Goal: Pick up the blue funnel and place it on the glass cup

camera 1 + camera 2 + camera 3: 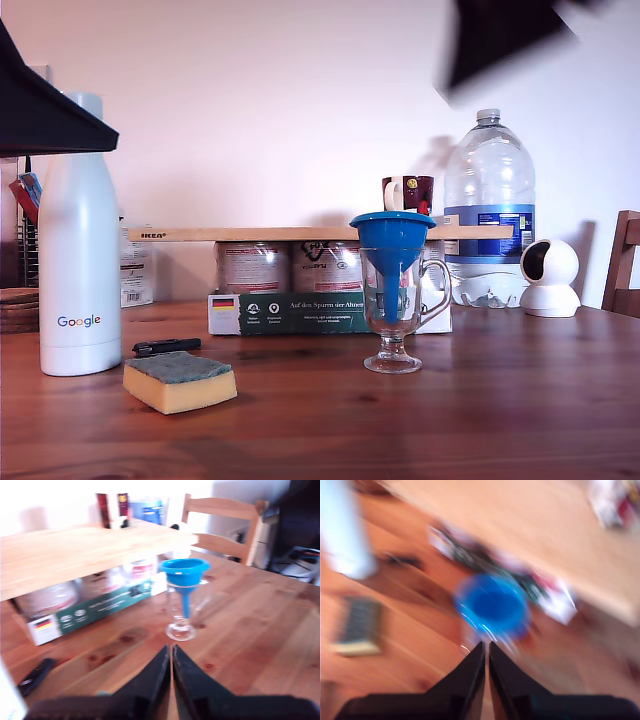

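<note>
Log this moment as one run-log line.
state: blue funnel seated in glass cup, spout down | my first end effector: shut, empty | my second end effector: shut, empty

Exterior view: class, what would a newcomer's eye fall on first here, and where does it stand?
The bright blue funnel stands out first: it sits in the glass cup, spout down, near the middle of the wooden table. Next come the tall white bottle at the exterior view's left and the big clear water bottle behind at its right.
</note>
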{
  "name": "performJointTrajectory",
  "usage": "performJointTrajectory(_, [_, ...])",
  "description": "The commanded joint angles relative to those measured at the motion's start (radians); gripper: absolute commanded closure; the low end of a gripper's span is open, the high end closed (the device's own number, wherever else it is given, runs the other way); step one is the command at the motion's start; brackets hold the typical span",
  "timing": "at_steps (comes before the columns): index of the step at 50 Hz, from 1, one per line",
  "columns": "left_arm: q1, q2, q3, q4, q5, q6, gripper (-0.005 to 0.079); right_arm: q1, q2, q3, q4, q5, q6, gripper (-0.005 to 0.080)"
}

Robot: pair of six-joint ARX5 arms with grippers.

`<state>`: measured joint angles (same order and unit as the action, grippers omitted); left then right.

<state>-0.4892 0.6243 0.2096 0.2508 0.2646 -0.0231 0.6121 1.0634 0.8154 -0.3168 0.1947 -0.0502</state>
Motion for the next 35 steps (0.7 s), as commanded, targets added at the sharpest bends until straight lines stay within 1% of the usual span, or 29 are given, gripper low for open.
performJointTrajectory(1, [0.02, 0.004, -0.017, 0.013, -0.01, -0.003, 0.0766, -0.04, -0.039, -0.047, 0.051, 0.006, 0.024, 0.0747])
performJointTrajectory(6, [0.066, 0.004, -0.017, 0.013, -0.018, -0.003, 0.0766, -0.119, -0.095, -0.116, 0.089, 0.006, 0.027, 0.0747])
performJointTrajectory(11, [0.119, 0.004, -0.017, 0.012, -0.01, -0.003, 0.0766, -0.201, -0.146, -0.168, 0.107, -0.016, 0.024, 0.0747])
performJointTrajectory(20, [0.196, 0.004, -0.017, 0.012, -0.009, -0.028, 0.0766, -0.353, -0.256, -0.255, 0.143, -0.084, 0.024, 0.0747])
performJointTrajectory(29, [0.237, 0.004, -0.017, 0.008, -0.008, -0.032, 0.0766, -0.476, -0.393, -0.343, 0.151, -0.141, 0.027, 0.0747])
performJointTrajectory(35, [0.259, 0.002, -0.017, 0.008, -0.009, -0.032, 0.0766, -0.532, -0.496, -0.401, 0.146, -0.18, 0.04, 0.0747])
